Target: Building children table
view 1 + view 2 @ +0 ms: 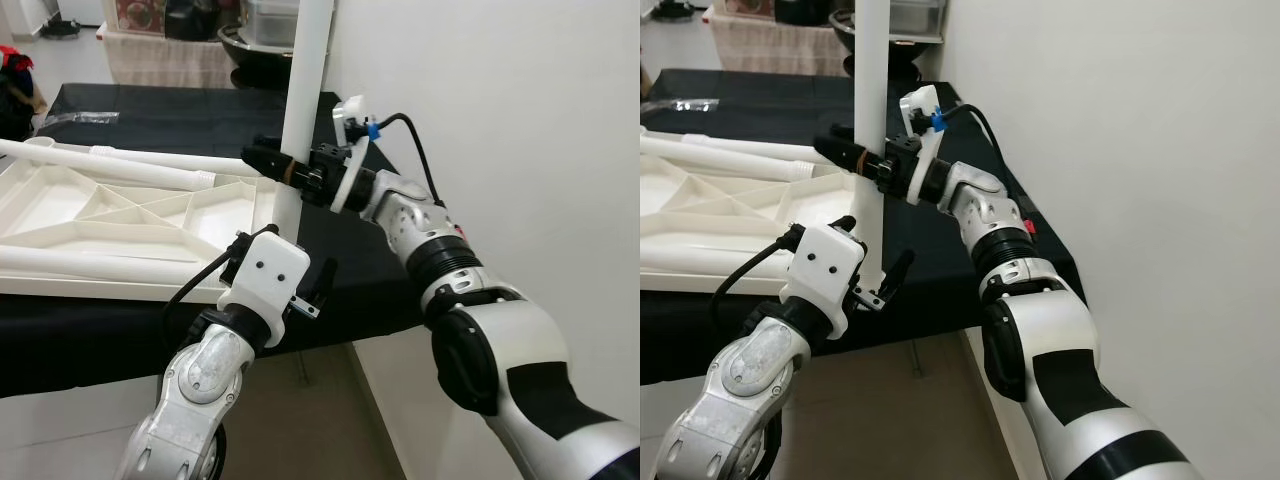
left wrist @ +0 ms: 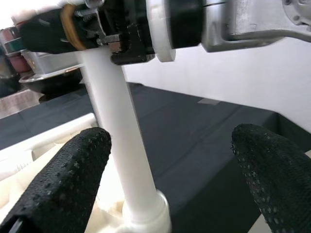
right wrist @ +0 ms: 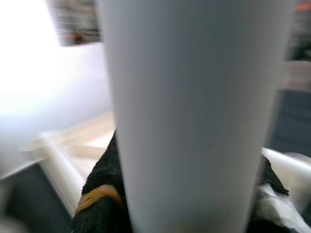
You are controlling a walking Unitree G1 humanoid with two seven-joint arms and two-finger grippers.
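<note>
step: fitting a leg into the corner socket of the upturned tabletop [image 1: 120,225] — leg looks seated, likely being screwed or pressed home
right tool [image 1: 285,170]: clamped on the upright white leg [image 1: 305,80] about midway up
left tool [image 2: 170,160]: wide open, fingers either side of the leg's base, not touching it
tabletop: on the black-covered bench [image 1: 180,115], near corner at the bench edge
spare leg [image 1: 110,165]: lying across the tabletop
next: likely twist or push the leg down — left tool could close low to steady it
</note>
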